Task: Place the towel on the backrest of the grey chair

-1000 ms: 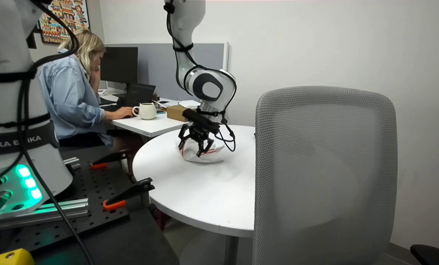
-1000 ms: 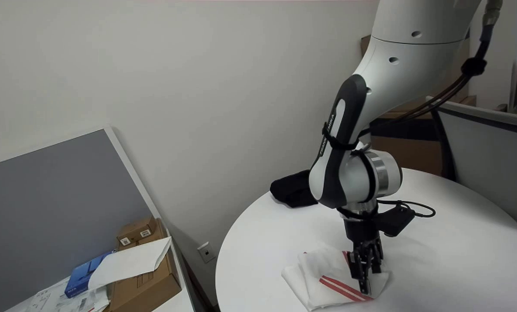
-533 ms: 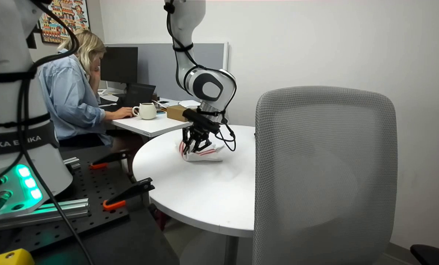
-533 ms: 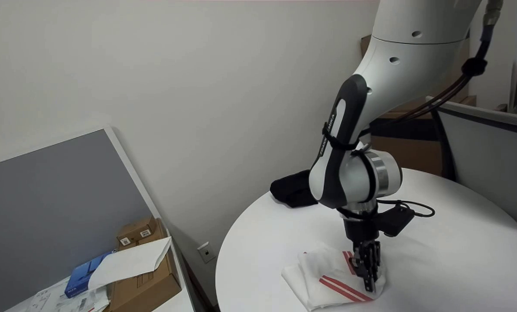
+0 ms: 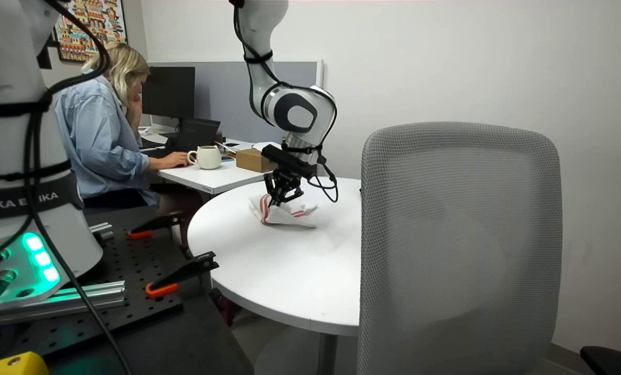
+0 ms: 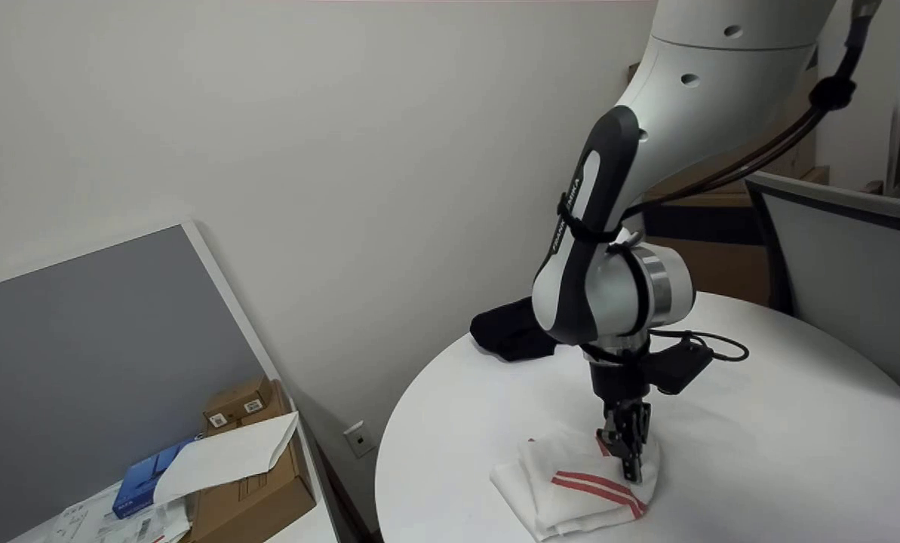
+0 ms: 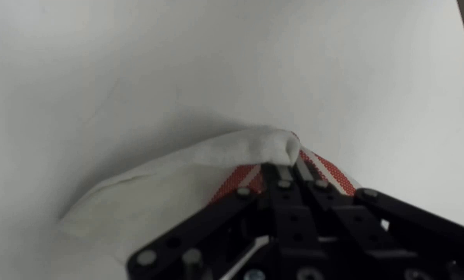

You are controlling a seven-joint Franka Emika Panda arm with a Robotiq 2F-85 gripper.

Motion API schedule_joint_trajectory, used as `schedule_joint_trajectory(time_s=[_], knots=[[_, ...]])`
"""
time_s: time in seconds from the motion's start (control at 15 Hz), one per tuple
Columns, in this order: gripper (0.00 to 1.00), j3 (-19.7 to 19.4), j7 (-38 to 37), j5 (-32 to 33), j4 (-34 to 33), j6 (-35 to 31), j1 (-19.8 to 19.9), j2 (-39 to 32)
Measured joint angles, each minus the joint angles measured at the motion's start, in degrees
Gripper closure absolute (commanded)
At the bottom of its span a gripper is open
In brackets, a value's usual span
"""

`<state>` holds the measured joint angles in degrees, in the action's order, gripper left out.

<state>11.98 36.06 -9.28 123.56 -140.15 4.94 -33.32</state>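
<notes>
The towel [image 5: 292,216], white with red stripes, lies folded and bunched on the round white table. In an exterior view its striped edge is drawn up around the fingertips, while the rest of the towel [image 6: 529,494] stays flat. My gripper [image 5: 275,202] points down and is shut on that edge. From the wrist, a pinched fold of the towel [image 7: 232,149] sticks out past the fingertips of the gripper [image 7: 294,168], and stripes show on both sides. The backrest of the grey chair [image 5: 461,224] stands upright beside the table, apart from the gripper; its side also shows in an exterior view.
On the round table [image 6: 434,422] a black object [image 6: 510,332] lies near the wall. A desk with a white mug [image 5: 206,157] and a cardboard box [image 5: 253,160] adjoins the table, and a person [image 5: 102,120] sits there.
The fingers have come together on the towel's edge. Since half a second ago my gripper has risen a little, pulling that edge up and inward.
</notes>
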Motion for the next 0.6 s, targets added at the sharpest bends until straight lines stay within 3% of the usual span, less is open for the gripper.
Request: schedule_joint_trajectory(time_s=[0.6], knots=[[0.99,0.13,-1.27,-2.80,1.97,4.12,0.37,21.33]])
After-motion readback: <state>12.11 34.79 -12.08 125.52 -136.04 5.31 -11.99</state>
